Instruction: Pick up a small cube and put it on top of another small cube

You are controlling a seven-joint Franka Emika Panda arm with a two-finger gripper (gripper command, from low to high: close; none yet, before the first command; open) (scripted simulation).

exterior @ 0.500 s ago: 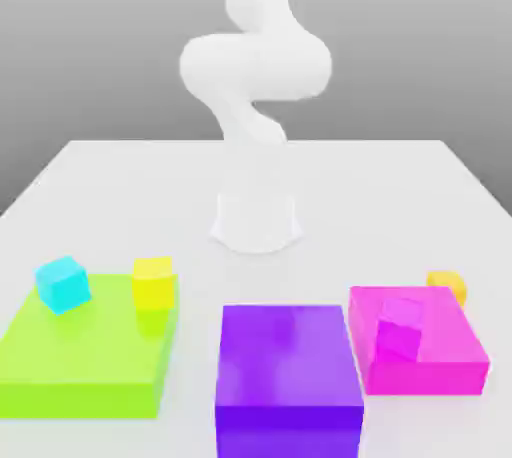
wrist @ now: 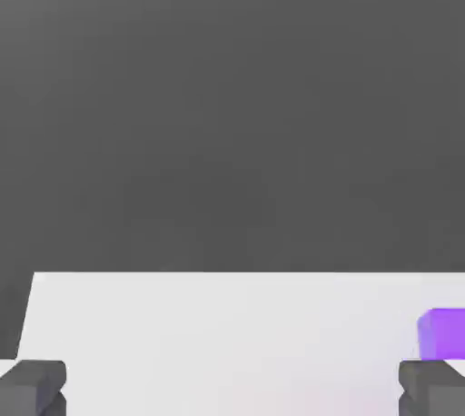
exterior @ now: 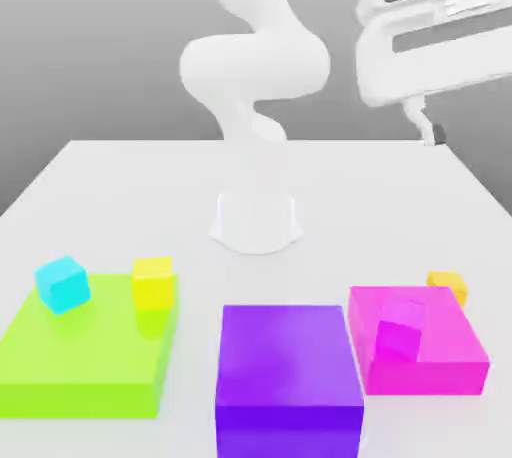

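Observation:
The small cube [exterior: 447, 284] is glossy orange-amber and rests on the white table [exterior: 120, 186] at the exterior view's right, just behind the flat magenta block [exterior: 450, 346]. My gripper [exterior: 427, 128] hangs high above the table's right side, well above that cube and apart from it. In the hand view the gripper [wrist: 232, 391] is open, its two dark fingertips [wrist: 33, 387] standing far apart with nothing between them. A lemon-yellow cube [exterior: 153, 281] and a cyan cube [exterior: 62, 282] sit on the flat green block [exterior: 80, 356]. A magenta cube [exterior: 400, 328] lies on the magenta block.
A flat purple block [exterior: 288, 366] sits at the front middle, and its corner [wrist: 442, 332] appears in the hand view. The arm's white base [exterior: 256, 221] stands at the table's centre. Bare table lies behind the blocks on both sides.
The hand has swung into the exterior view at the upper right, where it was not seen before. The cubes and blocks have not moved.

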